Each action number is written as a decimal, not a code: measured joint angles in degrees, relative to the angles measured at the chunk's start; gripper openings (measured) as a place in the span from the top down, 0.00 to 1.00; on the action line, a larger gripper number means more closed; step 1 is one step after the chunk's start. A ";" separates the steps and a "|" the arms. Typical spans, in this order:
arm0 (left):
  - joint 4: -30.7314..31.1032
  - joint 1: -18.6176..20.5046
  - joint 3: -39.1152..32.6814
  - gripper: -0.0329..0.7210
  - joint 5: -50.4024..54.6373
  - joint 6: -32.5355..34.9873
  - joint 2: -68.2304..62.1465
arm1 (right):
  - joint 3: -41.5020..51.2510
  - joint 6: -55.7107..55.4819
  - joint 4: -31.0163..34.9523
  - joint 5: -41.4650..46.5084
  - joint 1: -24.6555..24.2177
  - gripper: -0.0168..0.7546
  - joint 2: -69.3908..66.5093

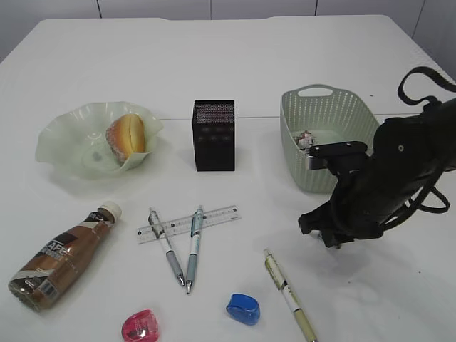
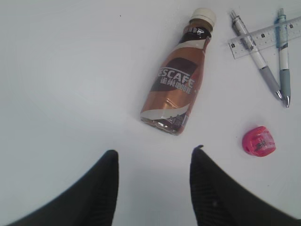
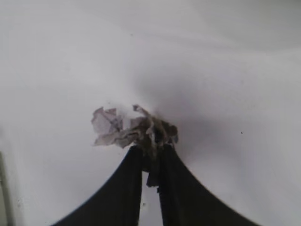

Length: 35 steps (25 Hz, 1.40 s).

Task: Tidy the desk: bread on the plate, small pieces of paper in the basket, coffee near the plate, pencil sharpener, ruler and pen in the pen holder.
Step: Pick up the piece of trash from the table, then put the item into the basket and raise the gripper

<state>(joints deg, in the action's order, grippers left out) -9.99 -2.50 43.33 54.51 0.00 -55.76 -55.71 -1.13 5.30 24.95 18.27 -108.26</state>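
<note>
White crumpled paper sits pinched between the nearly closed jaws of the right gripper, low over the table just in front of the basket, which already holds one scrap. Left of the basket, bread rests on the plate. The coffee, ruler, pens and sharpeners lie unsorted around the pen holder, and the left gripper hangs half open, empty.

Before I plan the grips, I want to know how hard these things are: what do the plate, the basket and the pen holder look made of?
Plate: seemingly pale green glass or plastic, glossy and translucent, with a wavy rim.
Basket: likely moulded plastic, matt grey-green; its walls show a woven pattern with small holes.
Pen holder: probably black metal mesh; fine perforations show near the top.
</note>
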 joint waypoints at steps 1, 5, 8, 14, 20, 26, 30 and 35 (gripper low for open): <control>0.00 0.00 0.00 0.47 0.00 0.00 0.00 | 0.00 0.24 0.00 0.22 0.00 0.87 0.32; 0.00 0.00 0.00 0.48 0.00 0.00 0.00 | 0.00 0.49 0.00 1.08 0.00 0.87 2.78; 0.00 0.00 0.00 0.48 0.00 0.00 0.00 | 0.00 0.52 0.00 2.61 0.00 0.87 5.09; 0.11 0.00 0.00 0.48 0.00 0.00 0.00 | 0.05 2.46 0.00 4.66 0.00 0.87 13.43; 0.11 0.00 0.00 0.48 0.00 0.00 0.00 | -6.92 3.01 0.00 6.28 -3.71 0.87 17.12; 0.00 0.00 0.00 0.48 0.11 0.00 0.00 | -13.34 3.01 0.00 5.46 -7.50 0.87 16.89; 0.00 0.00 0.00 0.48 0.11 0.00 0.00 | -16.00 3.01 0.00 3.86 -7.95 0.87 13.10; 0.00 0.00 0.00 0.48 0.11 0.00 0.00 | -18.49 2.26 0.00 3.21 -7.95 0.78 7.09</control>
<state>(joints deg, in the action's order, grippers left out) -10.00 -2.50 43.33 54.61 0.00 -55.76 -74.20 1.13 5.30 28.16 10.33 -101.18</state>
